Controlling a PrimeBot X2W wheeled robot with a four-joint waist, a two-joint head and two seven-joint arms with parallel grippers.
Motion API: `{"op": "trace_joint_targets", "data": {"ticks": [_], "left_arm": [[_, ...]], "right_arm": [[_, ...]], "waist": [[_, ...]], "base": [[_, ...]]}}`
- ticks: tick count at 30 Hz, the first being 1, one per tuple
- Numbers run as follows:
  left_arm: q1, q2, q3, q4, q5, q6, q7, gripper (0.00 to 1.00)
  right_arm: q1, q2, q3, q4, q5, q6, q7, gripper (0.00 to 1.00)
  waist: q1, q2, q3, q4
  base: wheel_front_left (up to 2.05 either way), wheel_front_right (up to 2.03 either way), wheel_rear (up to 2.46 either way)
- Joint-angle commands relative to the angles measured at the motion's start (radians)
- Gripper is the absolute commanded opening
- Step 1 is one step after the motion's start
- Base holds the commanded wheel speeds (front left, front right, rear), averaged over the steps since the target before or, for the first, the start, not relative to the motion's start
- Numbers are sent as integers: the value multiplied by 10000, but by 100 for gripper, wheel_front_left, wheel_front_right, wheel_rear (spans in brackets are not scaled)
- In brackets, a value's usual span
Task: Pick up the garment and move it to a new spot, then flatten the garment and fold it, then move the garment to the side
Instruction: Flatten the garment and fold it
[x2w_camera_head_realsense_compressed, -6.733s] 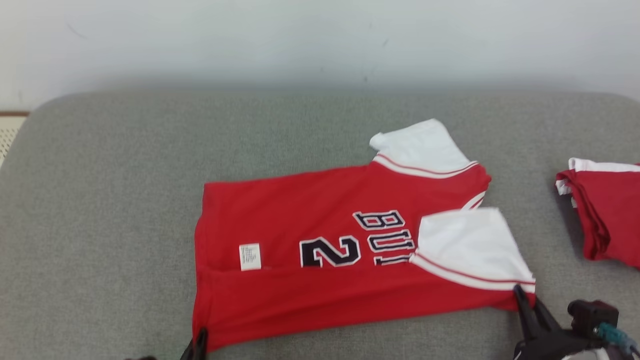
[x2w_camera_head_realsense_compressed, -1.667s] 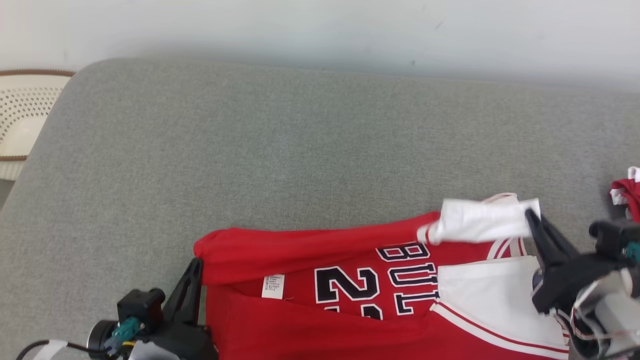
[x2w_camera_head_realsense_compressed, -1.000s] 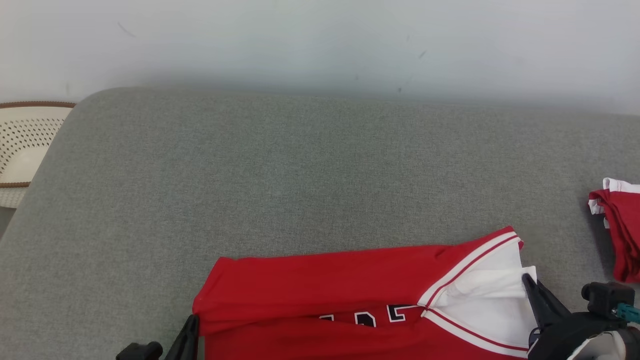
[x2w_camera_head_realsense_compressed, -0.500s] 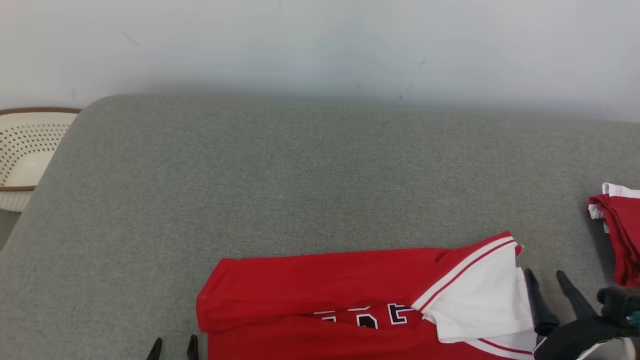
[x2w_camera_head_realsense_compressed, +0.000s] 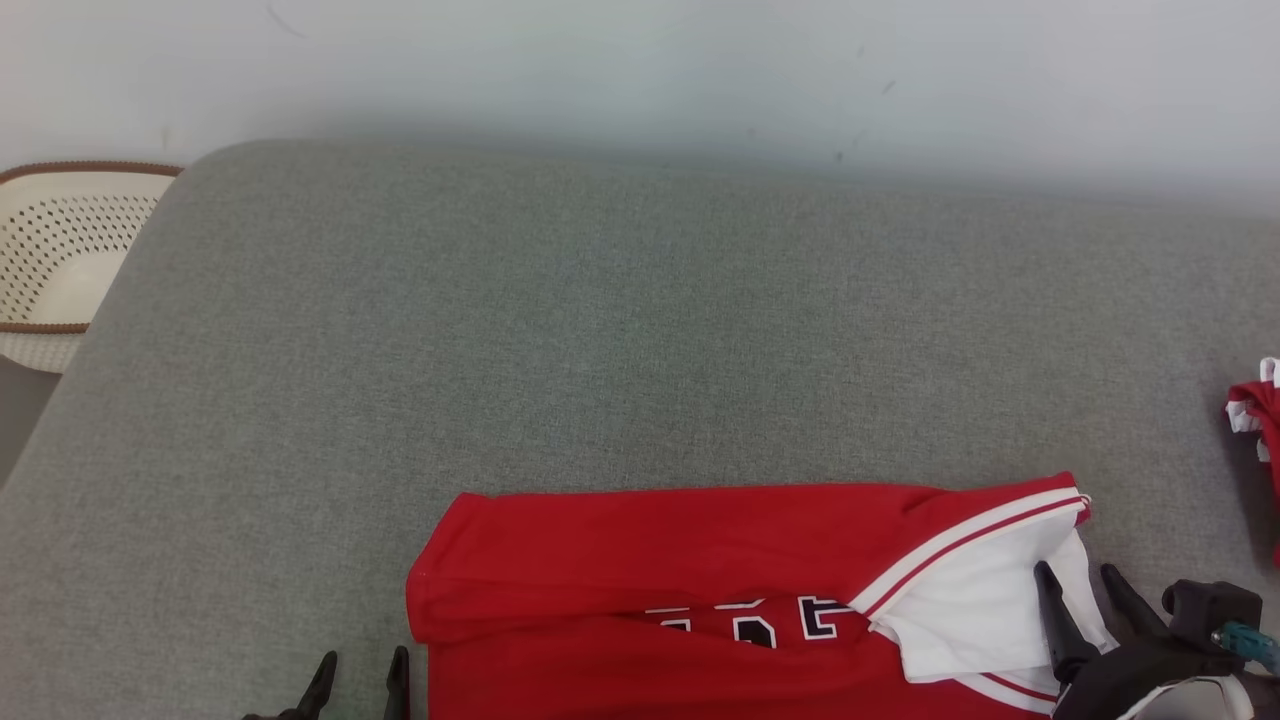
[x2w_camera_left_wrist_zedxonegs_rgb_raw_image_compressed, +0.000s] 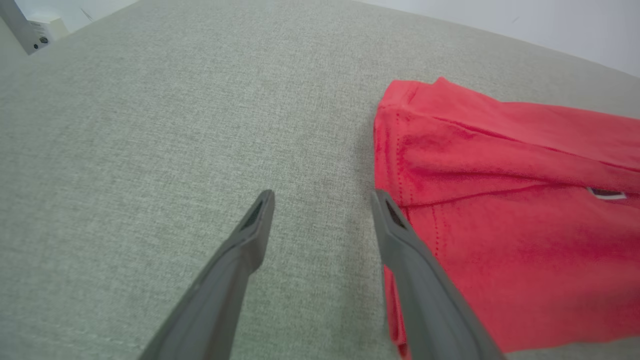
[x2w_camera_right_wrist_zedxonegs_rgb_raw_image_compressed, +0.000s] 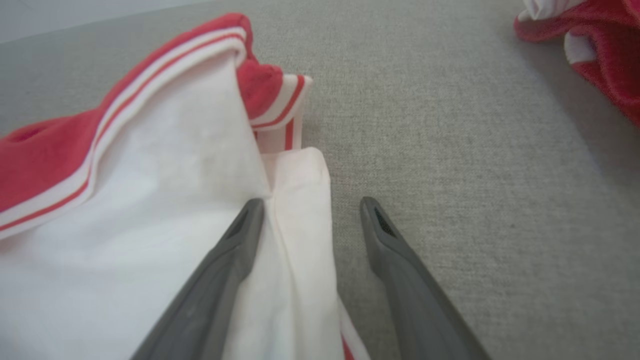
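Red jersey (x2w_camera_head_realsense_compressed: 700, 540) lies folded lengthwise, left gripper (x2w_camera_head_realsense_compressed: 364, 658) and right gripper (x2w_camera_head_realsense_compressed: 1076, 575) spread empty beside it; crosswise fold and shift aside probably remain.

Quiet backdrop.
I see a grey fabric-covered desk (x2w_camera_head_realsense_compressed: 600, 330) against a plain whitish wall (x2w_camera_head_realsense_compressed: 640, 70), with a cream perforated basket (x2w_camera_head_realsense_compressed: 60, 250) beside it.

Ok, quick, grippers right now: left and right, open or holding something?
Left gripper: open, holding nothing, beside the edge of the red jersey.
Right gripper: open, gripping nothing; the white sleeve lies partly between its jaws.
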Motion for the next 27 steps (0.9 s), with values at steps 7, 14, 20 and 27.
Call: {"op": "trace_joint_targets", "data": {"ticks": [7,14,20,27], "left_arm": [[-295,10,-219,-155,-176,36,-9,100],[-330,8,-411,-398,-104,12,-9,100],[-116,10,-457,-442,-144,8,-9,100],[-21,10,-484,-538,-153,-32,-9,100]], "right_arm": [[-337,553,1171,450,793,33,144,100],[-588,320,2513,573,1903,52,174,0],[-781,-267,2399,674,2329,-16,131,0],[-790,-708,964,711,1901,-25,29,0]], "waist": [[0,0,434,112],[0,0,406,182],[0,0,218,100],[0,0,-45,-129]], "base": [[0,0,0],[0,0,0],[0,0,0],[0,0,0]]}}
